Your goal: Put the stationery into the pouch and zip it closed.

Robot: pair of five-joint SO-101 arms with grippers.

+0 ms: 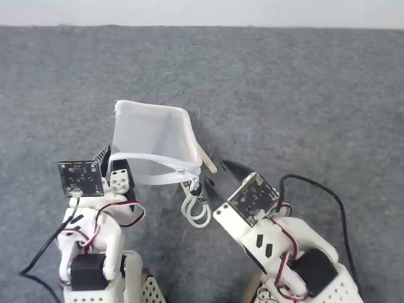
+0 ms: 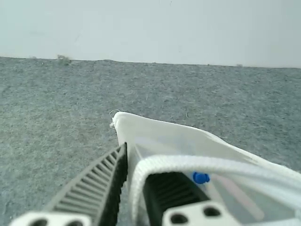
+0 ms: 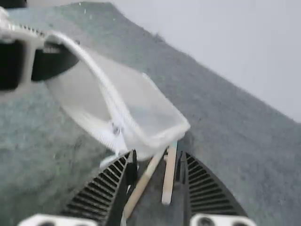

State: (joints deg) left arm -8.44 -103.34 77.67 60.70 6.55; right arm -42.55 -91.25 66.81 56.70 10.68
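Note:
A white translucent pouch (image 1: 151, 136) stands open in the middle of the grey table. My left gripper (image 1: 113, 165) is shut on its near rim, one finger outside and one finger inside (image 2: 169, 193) the pouch (image 2: 188, 141). A small blue item (image 2: 201, 177) shows through the wall. Two wooden pencils (image 3: 168, 175) lie on the mat against the pouch (image 3: 136, 108). My right gripper (image 3: 157, 160) is open with both pencils beyond its fingers. In the high view one pencil (image 1: 209, 158) pokes out beside the pouch's right corner, just ahead of the right gripper (image 1: 224, 167).
White cord loops (image 1: 197, 211) hang from the zip end and lie on the mat between the two arms. A pale wall (image 2: 150, 28) runs along the far edge of the grey mat (image 1: 303, 95). Open mat lies to the right and behind the pouch.

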